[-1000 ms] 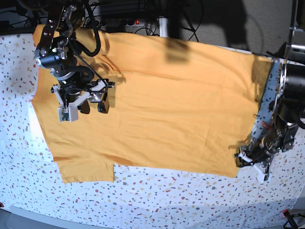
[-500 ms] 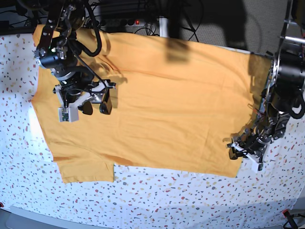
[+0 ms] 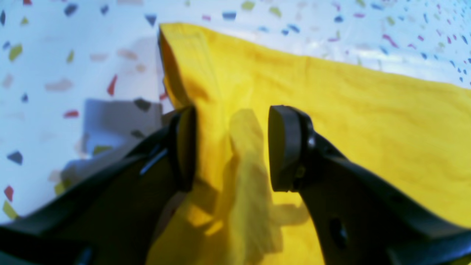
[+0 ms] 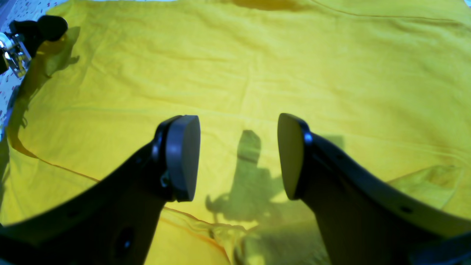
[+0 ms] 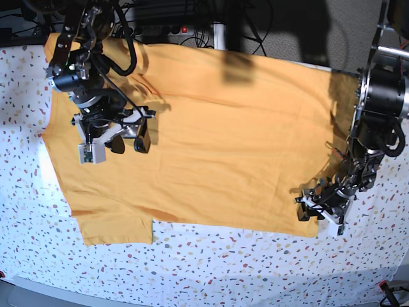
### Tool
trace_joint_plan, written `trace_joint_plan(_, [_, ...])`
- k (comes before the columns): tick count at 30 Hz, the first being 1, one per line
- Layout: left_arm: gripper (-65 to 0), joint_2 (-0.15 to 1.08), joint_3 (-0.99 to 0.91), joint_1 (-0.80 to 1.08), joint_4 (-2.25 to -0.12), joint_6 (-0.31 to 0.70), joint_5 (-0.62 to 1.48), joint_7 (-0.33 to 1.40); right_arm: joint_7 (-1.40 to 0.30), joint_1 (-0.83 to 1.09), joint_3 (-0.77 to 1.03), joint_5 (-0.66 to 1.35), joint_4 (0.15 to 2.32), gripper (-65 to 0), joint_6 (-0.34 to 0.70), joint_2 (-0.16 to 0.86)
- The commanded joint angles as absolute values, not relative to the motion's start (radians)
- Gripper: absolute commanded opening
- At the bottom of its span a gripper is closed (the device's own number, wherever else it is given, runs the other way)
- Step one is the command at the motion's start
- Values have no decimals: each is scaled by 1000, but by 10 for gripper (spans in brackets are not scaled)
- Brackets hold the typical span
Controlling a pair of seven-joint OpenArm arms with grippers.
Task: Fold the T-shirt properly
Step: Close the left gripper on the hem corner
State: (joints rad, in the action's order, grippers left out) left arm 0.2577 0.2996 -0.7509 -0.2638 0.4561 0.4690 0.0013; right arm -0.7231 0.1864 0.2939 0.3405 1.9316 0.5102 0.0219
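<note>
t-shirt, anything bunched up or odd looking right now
Mostly flat, but the T-shirt is rucked into a raised fold at its bottom corner, standing between the open jaws of the left tool. The right tool hangs open above smooth fabric.

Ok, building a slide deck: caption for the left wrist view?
Open left hand straddling the hem corner of the yellow T-shirt on the speckled table.
</note>
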Motion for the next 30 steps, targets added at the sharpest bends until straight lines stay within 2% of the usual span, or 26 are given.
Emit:
trace_joint_plan(1, [-358, 267, 296, -786, -285, 465, 478, -24, -697, 178, 294, 352, 1950, -314, 529, 25])
trace_joint_plan(13, [-358, 266, 296, -750, -288, 464, 435, -41, -697, 178, 294, 352, 1950, -314, 529, 25])
trace_joint_plan(18, [-358, 266, 296, -717, -288, 460, 435, -126, -697, 178, 294, 352, 1950, -314, 529, 25])
trace_joint_plan(27, [-361, 266, 296, -725, -306, 461, 439, -138, -697, 178, 294, 352, 1950, -314, 528, 25])
trace_joint_plan(30, [-360, 266, 296, -726, -307, 461, 439, -196, -697, 178, 294, 352, 1950, -314, 528, 25])
